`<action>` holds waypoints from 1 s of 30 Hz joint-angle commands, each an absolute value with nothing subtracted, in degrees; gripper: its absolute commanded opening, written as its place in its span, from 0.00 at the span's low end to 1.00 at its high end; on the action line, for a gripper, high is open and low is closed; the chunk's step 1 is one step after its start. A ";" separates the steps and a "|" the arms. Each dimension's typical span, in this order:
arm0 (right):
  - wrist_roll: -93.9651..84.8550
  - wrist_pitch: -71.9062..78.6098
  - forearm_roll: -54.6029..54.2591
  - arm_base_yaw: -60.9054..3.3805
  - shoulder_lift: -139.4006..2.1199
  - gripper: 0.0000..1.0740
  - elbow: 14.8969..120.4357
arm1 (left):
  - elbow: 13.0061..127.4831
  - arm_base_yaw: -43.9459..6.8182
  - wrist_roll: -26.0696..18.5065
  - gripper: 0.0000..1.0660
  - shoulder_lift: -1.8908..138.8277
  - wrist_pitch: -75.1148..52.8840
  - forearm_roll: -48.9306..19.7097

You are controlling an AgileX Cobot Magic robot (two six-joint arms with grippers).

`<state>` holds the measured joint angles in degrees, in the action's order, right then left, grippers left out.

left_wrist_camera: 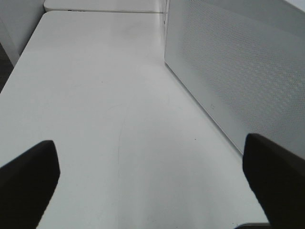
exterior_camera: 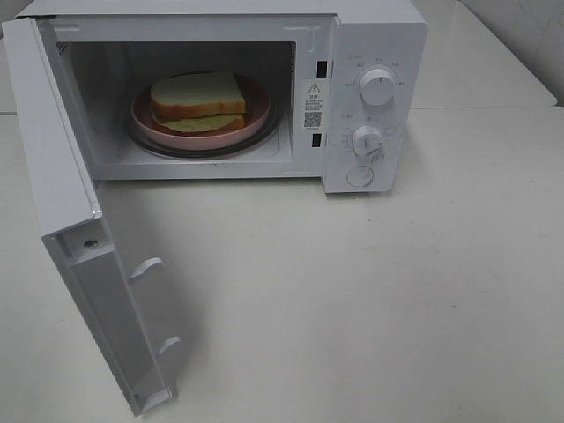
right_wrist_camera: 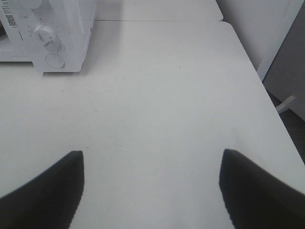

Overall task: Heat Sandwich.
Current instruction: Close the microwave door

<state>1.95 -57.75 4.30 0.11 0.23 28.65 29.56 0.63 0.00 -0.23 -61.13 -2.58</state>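
Observation:
The sandwich (exterior_camera: 198, 101), white bread with brown crust and pale filling at the edge, lies on a pink plate (exterior_camera: 249, 126) inside the white microwave (exterior_camera: 374, 35). The microwave door (exterior_camera: 66, 203) stands swung wide open to the left. Neither arm appears in the exterior high view. My left gripper (left_wrist_camera: 150, 183) is open over bare table, with the outer face of the door (left_wrist_camera: 238, 71) beside it. My right gripper (right_wrist_camera: 151, 188) is open and empty above the table, some way from the microwave's control panel (right_wrist_camera: 47, 36).
The plate rests on the glass turntable (exterior_camera: 211, 148). Two dials (exterior_camera: 377, 86) and a round button (exterior_camera: 360, 175) sit on the panel. The white table (exterior_camera: 352, 300) stretches in front; its right edge (right_wrist_camera: 267, 90) and a wall show in the right wrist view.

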 commanded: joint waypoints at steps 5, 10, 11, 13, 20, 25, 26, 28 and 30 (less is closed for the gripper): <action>2.41 -57.24 4.07 0.57 1.66 0.71 28.59 | 29.56 0.34 0.00 0.94 -0.74 -61.08 -2.64; 2.41 -57.24 4.07 0.57 1.66 0.71 28.59 | 29.56 0.34 0.00 0.94 -0.74 -61.08 -2.64; 2.41 -57.24 4.07 0.57 1.66 0.71 28.59 | 29.56 0.34 0.00 0.94 -0.74 -61.08 -2.64; 2.41 -57.24 4.07 0.57 1.66 0.71 28.59 | 29.56 0.34 0.00 0.94 -0.74 -61.08 -2.64; 2.41 -57.24 4.07 0.57 1.66 0.71 28.59 | 29.56 0.34 0.00 0.94 -0.74 -61.08 -2.64; 2.41 -57.24 4.07 0.57 1.66 0.71 28.59 | 29.56 0.34 0.00 0.94 -0.74 -61.08 -2.64; 2.41 -57.24 4.07 0.57 1.66 0.71 28.59 | 29.56 0.34 0.00 0.94 -0.74 -61.08 -2.64; 2.41 -57.24 4.07 0.57 1.66 0.71 28.59 | 29.56 0.34 0.00 0.94 -0.74 -61.08 -2.64; 2.41 -57.24 4.07 0.57 1.66 0.71 28.59 | 29.56 0.34 0.00 0.94 -0.74 -61.08 -2.64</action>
<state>1.95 -57.75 4.30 0.11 0.23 28.65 29.56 0.63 0.00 -0.23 -61.13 -2.58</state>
